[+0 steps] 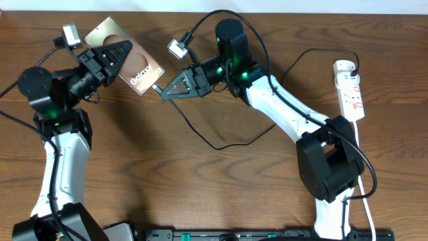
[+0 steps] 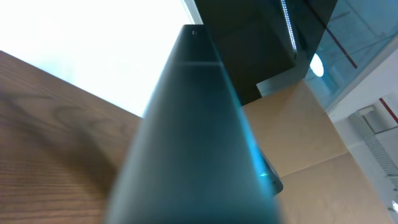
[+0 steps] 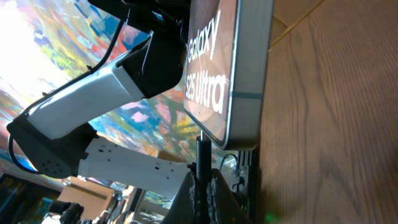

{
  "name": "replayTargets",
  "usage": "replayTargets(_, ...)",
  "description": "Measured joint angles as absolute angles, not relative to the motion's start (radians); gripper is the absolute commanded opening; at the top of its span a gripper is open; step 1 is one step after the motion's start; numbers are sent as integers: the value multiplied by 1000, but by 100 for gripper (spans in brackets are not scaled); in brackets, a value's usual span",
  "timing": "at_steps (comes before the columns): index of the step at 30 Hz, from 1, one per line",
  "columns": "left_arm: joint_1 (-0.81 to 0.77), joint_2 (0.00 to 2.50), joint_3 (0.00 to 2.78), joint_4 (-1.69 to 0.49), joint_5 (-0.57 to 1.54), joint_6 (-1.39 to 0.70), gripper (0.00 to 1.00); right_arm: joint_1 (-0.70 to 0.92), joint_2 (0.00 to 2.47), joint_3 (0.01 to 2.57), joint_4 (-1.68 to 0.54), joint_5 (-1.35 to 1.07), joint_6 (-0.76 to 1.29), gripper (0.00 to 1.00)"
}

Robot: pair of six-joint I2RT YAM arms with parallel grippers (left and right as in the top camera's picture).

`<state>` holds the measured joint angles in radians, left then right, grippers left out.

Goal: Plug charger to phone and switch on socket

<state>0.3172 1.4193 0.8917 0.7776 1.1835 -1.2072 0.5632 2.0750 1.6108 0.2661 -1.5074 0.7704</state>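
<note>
Over on the left, we're seeing the left gripper (image 1: pixel 126 49) clamping shut on the phone (image 1: pixel 144 70), holding it at the far left of the table (image 1: pixel 221 194) with the lettered face up. Just right of it, the right gripper (image 1: pixel 163 94) is pinching tight on the connector tip of the charger (image 3: pixel 202 152), which is poking right at the phone's bottom edge. We can't tell if it's actually going into the port. The cable is looping toward the near side and heading off to the socket (image 1: pixel 352 94) at the far right. What we're worrying about: if the tip is sitting a bit off the port, pushing is going to bend it or shove the phone askew in the left grip. That slack loop is also lying close to the right arm and could be snagging there.
</note>
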Motion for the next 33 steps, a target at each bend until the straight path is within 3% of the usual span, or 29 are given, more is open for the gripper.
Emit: replayTargets(33, 305, 1420, 892, 778, 1171, -1204, 8, 557, 2075, 1611, 274, -1510, 786, 1)
